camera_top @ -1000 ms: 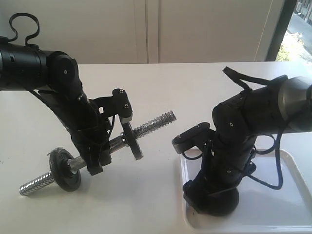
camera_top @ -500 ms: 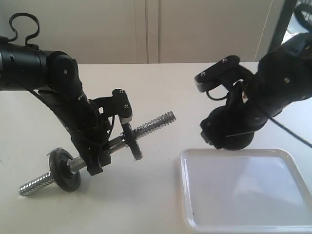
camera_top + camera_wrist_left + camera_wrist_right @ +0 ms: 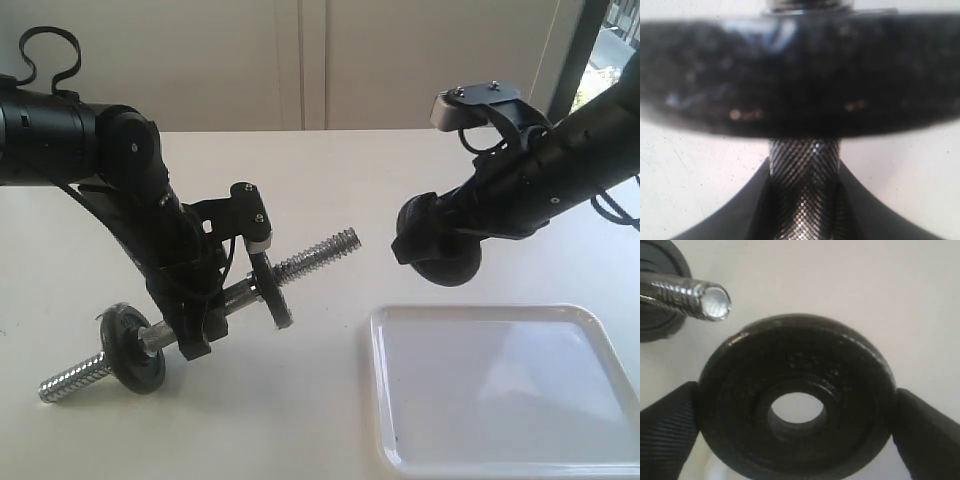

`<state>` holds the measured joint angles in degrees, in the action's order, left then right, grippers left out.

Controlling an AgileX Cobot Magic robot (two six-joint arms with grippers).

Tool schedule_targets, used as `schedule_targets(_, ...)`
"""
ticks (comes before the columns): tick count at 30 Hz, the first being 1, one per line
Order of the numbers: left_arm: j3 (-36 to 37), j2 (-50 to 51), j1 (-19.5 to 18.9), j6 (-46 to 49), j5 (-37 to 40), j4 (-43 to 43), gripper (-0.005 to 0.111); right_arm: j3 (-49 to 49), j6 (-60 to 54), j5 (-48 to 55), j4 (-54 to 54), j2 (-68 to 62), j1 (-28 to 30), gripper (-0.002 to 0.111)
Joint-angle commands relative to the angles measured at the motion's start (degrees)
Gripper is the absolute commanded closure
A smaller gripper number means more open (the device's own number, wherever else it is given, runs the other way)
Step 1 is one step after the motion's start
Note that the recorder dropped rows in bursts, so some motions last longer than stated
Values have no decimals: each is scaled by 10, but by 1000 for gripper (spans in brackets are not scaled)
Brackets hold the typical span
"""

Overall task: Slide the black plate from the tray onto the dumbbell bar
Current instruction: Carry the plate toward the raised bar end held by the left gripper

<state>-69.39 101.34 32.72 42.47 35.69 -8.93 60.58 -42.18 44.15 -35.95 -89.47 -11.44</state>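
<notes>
aloft, right fingers point(image 3: 927, 432) clamp the black plate point(image 3: 800, 355), hole toward the tilted bar point(image 3: 315, 252) left fingers point(image 3: 740, 226) grip.

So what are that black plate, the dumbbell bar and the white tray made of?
Black plate: probably cast metal painted black, judging by the slightly pebbled, semi-gloss surface.
Dumbbell bar: looks like chromed steel; it is bright and mirror-like, with cross-hatched knurling and a threaded end.
Tray: likely plastic, being smooth glossy white with a rounded moulded lip.

Robot lab: white table point(image 3: 320, 170), window point(image 3: 612, 70)
</notes>
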Motion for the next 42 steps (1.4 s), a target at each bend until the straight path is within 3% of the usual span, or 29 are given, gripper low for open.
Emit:
schedule_targets(1,-13,-38,0,-5,-1,-25,107,27,-111,51,-150,-35,50,108)
schedule_targets(9,-13,-38,0,-5,0,-25,107,71,-242,258,-404,-158,110,108)
schedule_targets(11,-13,-38,0,-5,3,-25,107,87,-247,258,-432,-193,114,108)
schedule_targets(19,-13,-38,0,-5,8,-25,107,102,-228,258,-460,-250,114,108)
schedule_targets(42,-13,-38,0,-5,8,-25,107,102,-217,258,-469,-251,68,108)
